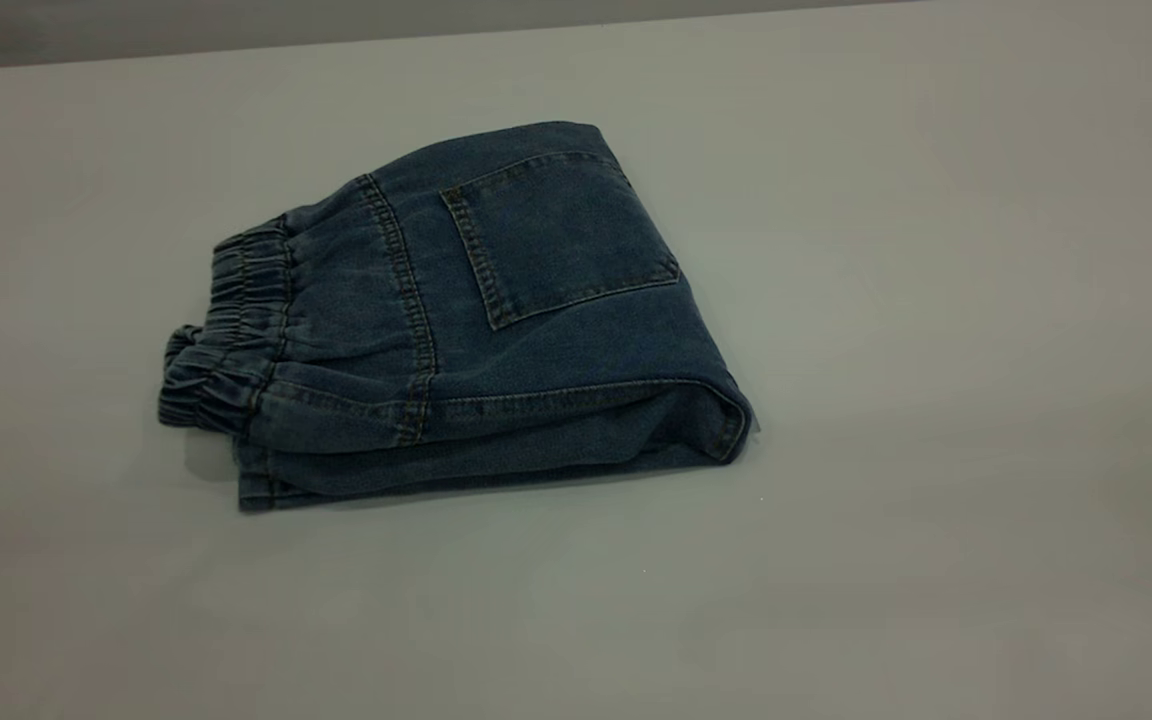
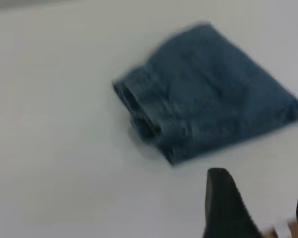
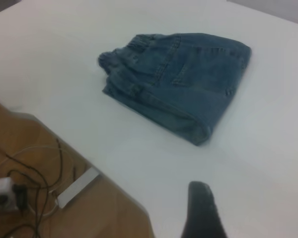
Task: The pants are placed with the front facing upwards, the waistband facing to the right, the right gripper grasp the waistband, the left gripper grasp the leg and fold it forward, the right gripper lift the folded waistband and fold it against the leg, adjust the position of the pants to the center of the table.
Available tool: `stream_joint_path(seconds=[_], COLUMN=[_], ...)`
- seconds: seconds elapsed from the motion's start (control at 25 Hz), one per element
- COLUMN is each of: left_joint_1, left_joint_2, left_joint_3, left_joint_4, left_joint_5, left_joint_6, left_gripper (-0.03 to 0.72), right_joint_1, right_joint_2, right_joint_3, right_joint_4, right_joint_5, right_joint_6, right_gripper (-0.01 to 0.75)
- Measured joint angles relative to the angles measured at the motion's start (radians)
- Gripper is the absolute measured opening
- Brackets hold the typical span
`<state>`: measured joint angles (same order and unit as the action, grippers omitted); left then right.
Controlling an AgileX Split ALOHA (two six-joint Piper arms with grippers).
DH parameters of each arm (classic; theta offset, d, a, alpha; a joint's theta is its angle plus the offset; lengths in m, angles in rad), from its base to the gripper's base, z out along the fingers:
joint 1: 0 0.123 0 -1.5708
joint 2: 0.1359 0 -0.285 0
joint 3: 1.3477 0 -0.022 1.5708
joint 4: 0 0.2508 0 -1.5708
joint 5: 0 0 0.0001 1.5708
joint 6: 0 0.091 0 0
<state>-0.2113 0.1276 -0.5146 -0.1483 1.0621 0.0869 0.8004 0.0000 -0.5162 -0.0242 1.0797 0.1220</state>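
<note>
The pants [image 1: 476, 320] lie folded into a compact bundle on the table [image 1: 936, 420], a little left of the middle, with a square back pocket [image 1: 556, 240] facing up. The gathered waistband [image 1: 236, 320] forms the bundle's left end. No gripper shows in the exterior view. In the left wrist view the left gripper [image 2: 260, 181] hovers over bare table short of the pants [image 2: 208, 89], open, nothing between its fingers. Of the right gripper [image 3: 258, 198] one finger [image 3: 202, 210] shows alone over bare table, well away from the pants [image 3: 179, 82]; it is open.
The table's edge [image 3: 89, 148] runs close to the right gripper. Beyond it is a wooden floor with loose cables [image 3: 35, 173] and a white power strip [image 3: 77, 186]. Bare tabletop surrounds the pants on all sides.
</note>
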Motion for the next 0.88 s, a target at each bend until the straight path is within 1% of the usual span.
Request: stream_joint_path(seconds=[0.04,0.12,0.28,0.52,0.64,0.76,0.88], left_joint_1=[0.000,0.000,0.000,0.000,0.000,0.000,0.000], left_joint_2=[0.000,0.000,0.000,0.000,0.000,0.000,0.000], left_joint_3=[0.004,0.004,0.006,0.006,0.006,0.007,0.007], left_joint_4=[0.005,0.018,0.018,0.013,0.013,0.013,0.013], left_joint_5=[0.019,0.012,0.011,0.027,0.027,0.027,0.027], left_joint_6=[0.000,-0.005,-0.007,-0.016,-0.016,-0.015,-0.015], left_gripper=[0.326,0.326,0.326,0.326,0.326,0.326,0.326], right_joint_1=[-0.026,-0.090,-0.243,-0.510,-0.625,-0.698,-0.714], right_joint_2=[0.000,0.000,0.000,0.000,0.000,0.000,0.000], right_joint_3=[0.000,0.000,0.000,0.000,0.000,0.000,0.000], right_joint_4=[0.001,0.001,0.002,0.002,0.002,0.002,0.002], right_joint_5=[0.000,0.000,-0.002,-0.002,-0.001,0.001,0.001], right_joint_6=[0.002,0.001,0.000,-0.001,-0.001,-0.001,-0.001], right_gripper=[0.398,0.398,0.398,0.398,0.398,0.398,0.398])
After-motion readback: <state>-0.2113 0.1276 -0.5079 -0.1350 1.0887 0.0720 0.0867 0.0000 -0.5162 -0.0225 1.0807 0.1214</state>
